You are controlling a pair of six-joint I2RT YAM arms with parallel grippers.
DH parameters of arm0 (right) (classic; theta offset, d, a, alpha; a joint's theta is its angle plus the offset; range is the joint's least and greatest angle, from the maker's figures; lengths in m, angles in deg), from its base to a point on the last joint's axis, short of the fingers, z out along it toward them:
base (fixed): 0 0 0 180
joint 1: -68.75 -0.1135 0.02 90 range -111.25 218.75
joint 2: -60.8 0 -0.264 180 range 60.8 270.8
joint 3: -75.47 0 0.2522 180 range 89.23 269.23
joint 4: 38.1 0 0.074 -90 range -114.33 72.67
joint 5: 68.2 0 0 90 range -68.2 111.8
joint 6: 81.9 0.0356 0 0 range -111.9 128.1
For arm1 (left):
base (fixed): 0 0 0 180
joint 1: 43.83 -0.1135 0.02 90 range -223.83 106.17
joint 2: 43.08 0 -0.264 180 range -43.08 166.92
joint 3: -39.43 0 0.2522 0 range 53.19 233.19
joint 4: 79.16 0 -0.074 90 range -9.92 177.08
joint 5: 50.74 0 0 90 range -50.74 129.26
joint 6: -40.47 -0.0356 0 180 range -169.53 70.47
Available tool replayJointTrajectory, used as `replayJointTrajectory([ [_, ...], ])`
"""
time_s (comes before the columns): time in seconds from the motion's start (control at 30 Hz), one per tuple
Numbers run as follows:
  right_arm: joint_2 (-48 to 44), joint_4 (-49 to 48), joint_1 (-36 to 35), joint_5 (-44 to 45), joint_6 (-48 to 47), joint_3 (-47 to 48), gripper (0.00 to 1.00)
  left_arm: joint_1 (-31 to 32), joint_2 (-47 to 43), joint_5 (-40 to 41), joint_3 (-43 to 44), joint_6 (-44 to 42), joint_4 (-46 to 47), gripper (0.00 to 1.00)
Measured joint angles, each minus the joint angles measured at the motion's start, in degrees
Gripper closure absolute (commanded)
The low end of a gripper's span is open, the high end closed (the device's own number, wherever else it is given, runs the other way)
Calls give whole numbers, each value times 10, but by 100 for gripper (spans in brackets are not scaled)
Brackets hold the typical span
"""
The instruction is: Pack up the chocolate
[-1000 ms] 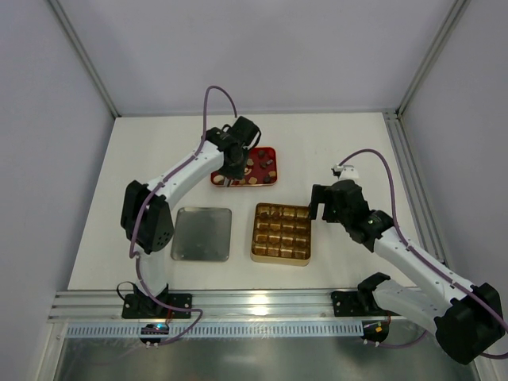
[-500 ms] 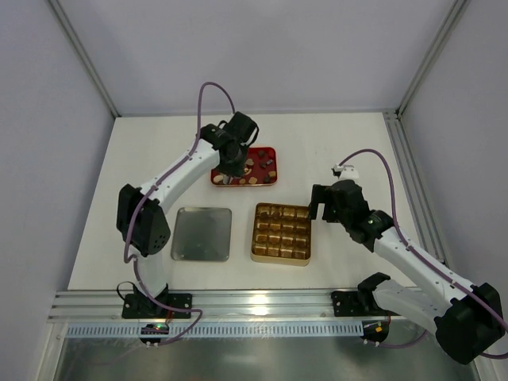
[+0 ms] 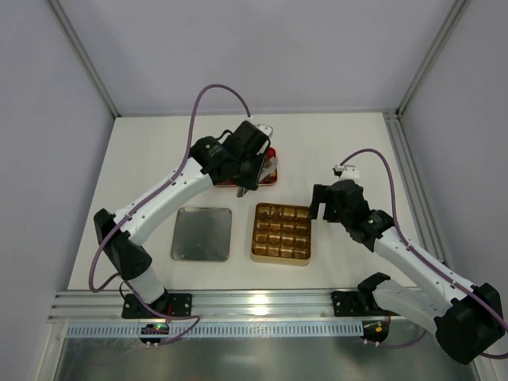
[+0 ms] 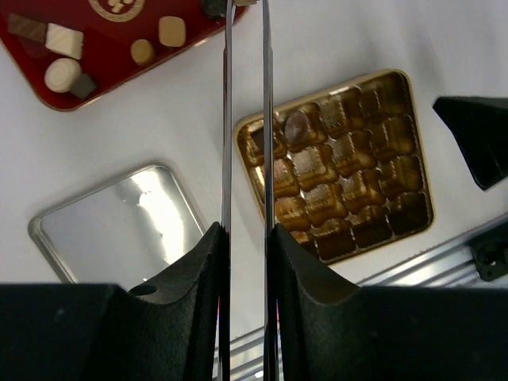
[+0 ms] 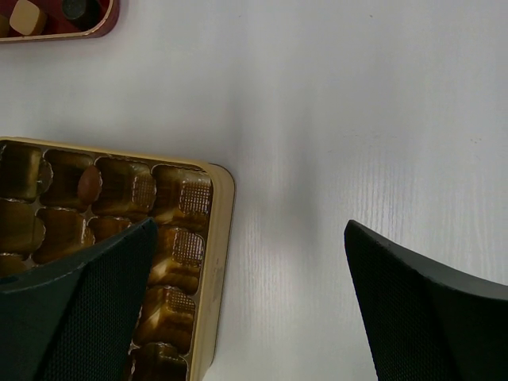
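Chocolate pieces [image 4: 63, 40], cream, tan and dark, lie in the red tray [image 4: 48, 97] at the top left of the left wrist view. My left gripper [image 4: 246, 4] has long thin metal fingers [image 4: 227, 119], nearly closed on a small tan piece that just shows at the top edge. In the top view it [image 3: 242, 189] hangs between the red tray [image 3: 272, 179] and the gold tin [image 3: 280, 261]. The tin [image 4: 425, 182] holds a dark round piece [image 4: 298, 127] in a far-left cell. My right gripper [image 5: 246, 302] is open and empty beside the tin's right rim [image 5: 218, 262].
A flat silver lid [image 3: 202, 234] lies left of the tin, also in the left wrist view [image 4: 119, 218]. The right arm's black head [image 4: 476, 135] sits just right of the tin. An aluminium rail [image 3: 262, 300] runs along the near table edge.
My left gripper has moved off the red tray, right and nearer, toward the tin's far-left corner. The right arm has not moved.
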Motion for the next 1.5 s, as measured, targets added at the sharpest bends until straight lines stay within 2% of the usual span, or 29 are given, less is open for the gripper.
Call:
replayJointTrajectory([
  [0.47,-41,50,0,42,8,38,0,145,-9,-12,-59,65,2,86],
  [0.73,-43,61,0,49,8,38,0,161,-11,-12,-99,84,5,84],
  [1.13,-42,61,0,48,8,38,0,162,-15,-11,-106,84,9,65],
  [1.5,-42,61,0,48,8,38,0,162,-15,-10,-106,84,14,65],
])
